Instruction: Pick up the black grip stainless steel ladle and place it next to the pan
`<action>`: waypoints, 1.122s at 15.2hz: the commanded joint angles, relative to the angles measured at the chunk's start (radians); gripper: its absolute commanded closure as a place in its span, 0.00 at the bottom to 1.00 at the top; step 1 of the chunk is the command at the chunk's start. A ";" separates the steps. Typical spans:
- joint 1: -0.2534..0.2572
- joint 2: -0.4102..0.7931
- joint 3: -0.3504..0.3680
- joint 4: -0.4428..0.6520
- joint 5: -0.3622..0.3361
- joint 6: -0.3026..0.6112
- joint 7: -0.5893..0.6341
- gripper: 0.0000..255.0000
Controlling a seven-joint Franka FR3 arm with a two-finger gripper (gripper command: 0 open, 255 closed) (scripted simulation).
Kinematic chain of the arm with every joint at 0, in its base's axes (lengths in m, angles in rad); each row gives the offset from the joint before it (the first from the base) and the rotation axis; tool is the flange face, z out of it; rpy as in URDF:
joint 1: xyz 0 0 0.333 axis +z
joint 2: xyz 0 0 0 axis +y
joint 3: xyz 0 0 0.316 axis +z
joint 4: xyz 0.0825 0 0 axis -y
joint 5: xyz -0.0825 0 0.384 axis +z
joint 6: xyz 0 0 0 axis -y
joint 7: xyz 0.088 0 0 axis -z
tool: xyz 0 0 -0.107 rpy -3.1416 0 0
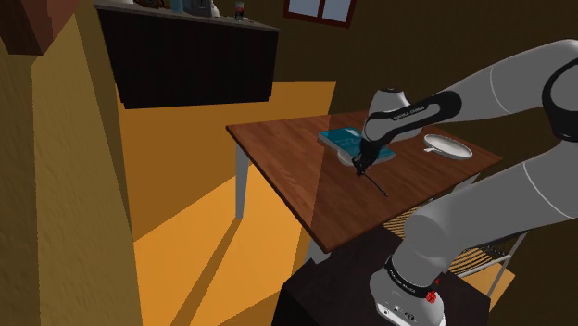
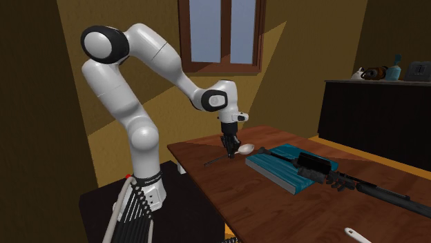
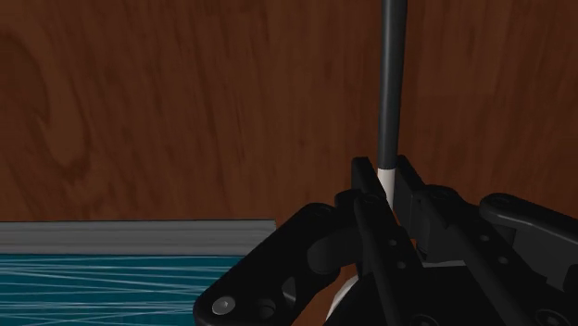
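Observation:
The ladle (image 2: 244, 148) has a white bowl and a thin dark handle (image 1: 376, 186). It sits low over the brown wooden table (image 1: 296, 176), beside the near edge of a teal ribbed tray (image 1: 355, 141). My gripper (image 2: 228, 146) points down and is shut on the ladle's stem. In the wrist view the two black fingers (image 3: 367, 185) clasp the ladle (image 3: 393, 74) where its white stem meets the dark grip, and the gripper (image 3: 390, 178) is pinched around it. A white round pan (image 1: 449, 146) rests past the tray, toward the shoulder view's right.
A long black object (image 2: 345, 181) lies across the teal tray (image 2: 286, 172) and onward over the table. A dark cabinet (image 1: 194, 60) stands beyond the table, a window (image 2: 221, 31) behind the arm. A chair (image 1: 486, 259) is beside the stand.

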 commanded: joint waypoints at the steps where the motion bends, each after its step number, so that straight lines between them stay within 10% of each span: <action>1: 0.000 -0.021 0.004 0.010 0.003 -0.032 -0.003 1.00; 17: 0.009 -0.145 0.042 0.148 0.041 -0.291 -0.029 1.00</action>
